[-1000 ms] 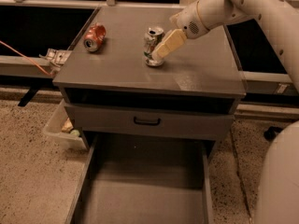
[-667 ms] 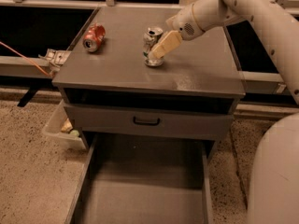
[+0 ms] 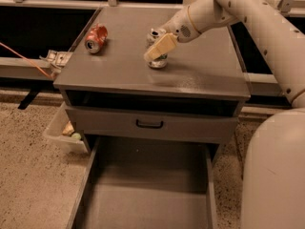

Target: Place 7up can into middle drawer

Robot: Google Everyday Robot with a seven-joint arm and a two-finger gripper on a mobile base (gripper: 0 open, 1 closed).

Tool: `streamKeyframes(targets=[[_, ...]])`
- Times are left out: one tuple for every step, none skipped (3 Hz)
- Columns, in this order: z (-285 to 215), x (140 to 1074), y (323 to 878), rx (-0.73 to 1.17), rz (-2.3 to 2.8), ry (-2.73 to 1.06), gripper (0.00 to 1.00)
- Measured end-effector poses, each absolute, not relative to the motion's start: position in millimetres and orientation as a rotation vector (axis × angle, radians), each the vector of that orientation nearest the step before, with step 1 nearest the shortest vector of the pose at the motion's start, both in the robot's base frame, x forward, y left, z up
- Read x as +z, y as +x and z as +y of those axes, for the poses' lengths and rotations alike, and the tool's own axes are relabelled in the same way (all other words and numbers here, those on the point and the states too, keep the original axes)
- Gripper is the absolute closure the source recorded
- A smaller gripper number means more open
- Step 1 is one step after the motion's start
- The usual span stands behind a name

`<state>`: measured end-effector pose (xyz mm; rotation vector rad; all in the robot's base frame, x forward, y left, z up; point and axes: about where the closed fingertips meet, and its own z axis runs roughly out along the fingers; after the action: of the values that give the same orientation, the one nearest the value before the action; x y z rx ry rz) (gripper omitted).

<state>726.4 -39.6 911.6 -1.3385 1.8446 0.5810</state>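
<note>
The 7up can [image 3: 155, 34] stands upright on the grey cabinet top [image 3: 200, 66], a small silver can with a silver lid. My gripper [image 3: 157, 49] reaches in from the upper right and sits right at the can, its cream part crossing the can's front and hiding the middle of it. The middle drawer [image 3: 147, 199] is pulled out at the bottom of the view, a wide shallow grey box with a bare floor and low side walls, well below and in front of the can.
A crushed red can [image 3: 96, 37] lies at the cabinet top's left. A closed drawer front with a black handle [image 3: 149, 124] sits above the open drawer. A white bin [image 3: 64, 133] stands on the floor at left. My white body [image 3: 276, 175] fills the lower right.
My arm has shifted slightly left at the can. The can stands in the same spot on the cabinet top.
</note>
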Motion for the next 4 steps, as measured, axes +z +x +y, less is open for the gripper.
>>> streamKeyframes(targets=[[-33.7,910.2,725.4,0.598,1.837,-1.352,0.42],[-28.5,918.9,714.6,0.613,1.780,-1.389,0.65],[-27.3,919.5,713.6,0.615,1.771,-1.395,0.90],[-27.2,919.4,713.6,0.615,1.771,-1.395,1.00]])
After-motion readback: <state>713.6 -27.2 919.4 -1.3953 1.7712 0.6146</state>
